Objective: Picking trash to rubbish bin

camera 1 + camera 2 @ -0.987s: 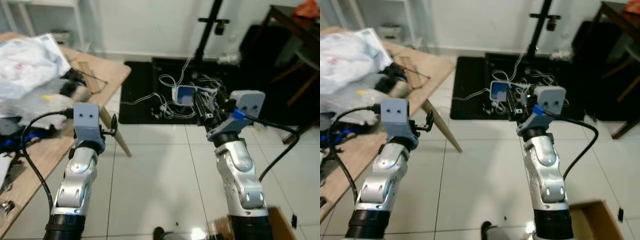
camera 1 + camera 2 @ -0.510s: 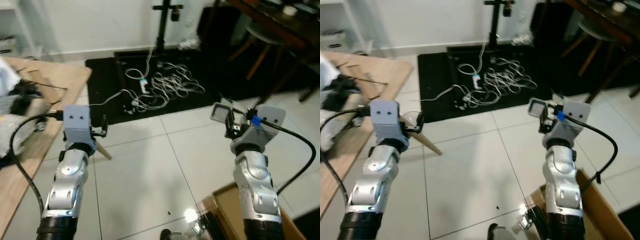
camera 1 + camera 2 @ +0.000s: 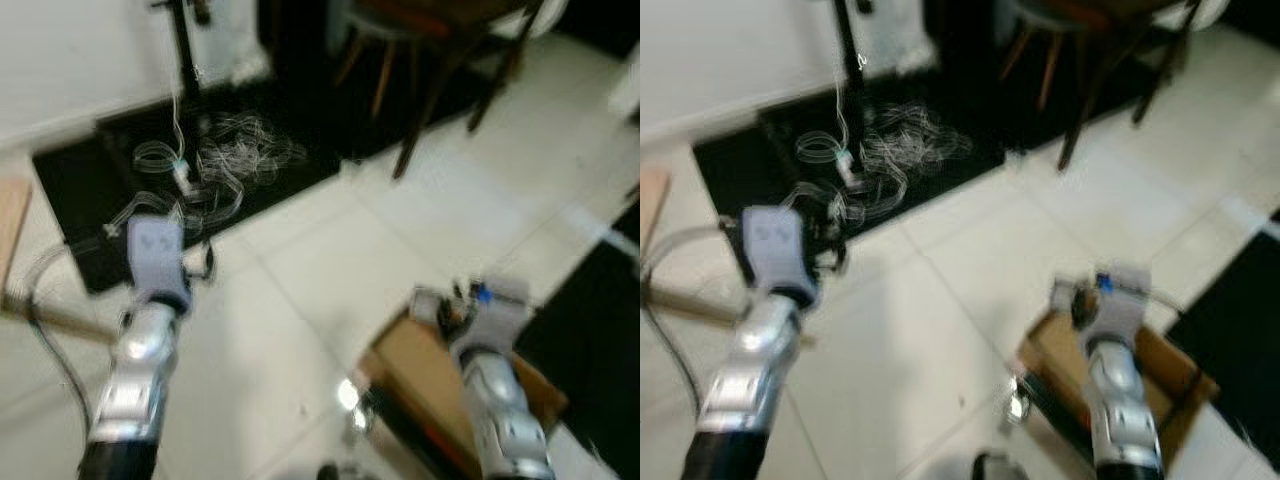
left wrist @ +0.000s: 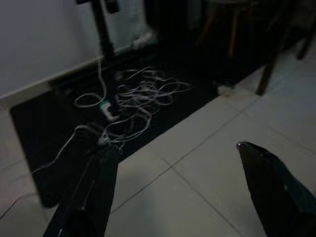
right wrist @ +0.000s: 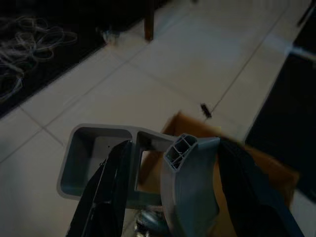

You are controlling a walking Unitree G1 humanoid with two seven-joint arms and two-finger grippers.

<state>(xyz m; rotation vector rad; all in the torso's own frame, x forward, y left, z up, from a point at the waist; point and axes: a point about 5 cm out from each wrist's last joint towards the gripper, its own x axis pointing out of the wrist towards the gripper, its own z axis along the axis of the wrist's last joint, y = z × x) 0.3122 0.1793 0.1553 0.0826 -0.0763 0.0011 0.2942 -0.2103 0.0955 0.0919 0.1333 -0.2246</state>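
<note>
Floor (image 3: 300, 260): white tiles, blurred in the head views.
Mat (image 3: 90, 180): black, lying on the floor by the far wall, with a heap of white cables (image 3: 215, 165) on it.
Chair (image 3: 420, 60): dark, wooden legs, standing at the mat's far right end.
Box (image 3: 420, 365): brown cardboard, open, on the floor at the robot's right.
Trash (image 5: 148, 163): grey plastic piece with hollow cells, clenched between the black fingers (image 5: 111, 187) of the right gripper (image 5: 173, 187), held over the box's edge.
Left gripper (image 4: 177, 192): released, fingers wide apart above bare tiles near the mat's edge.
</note>
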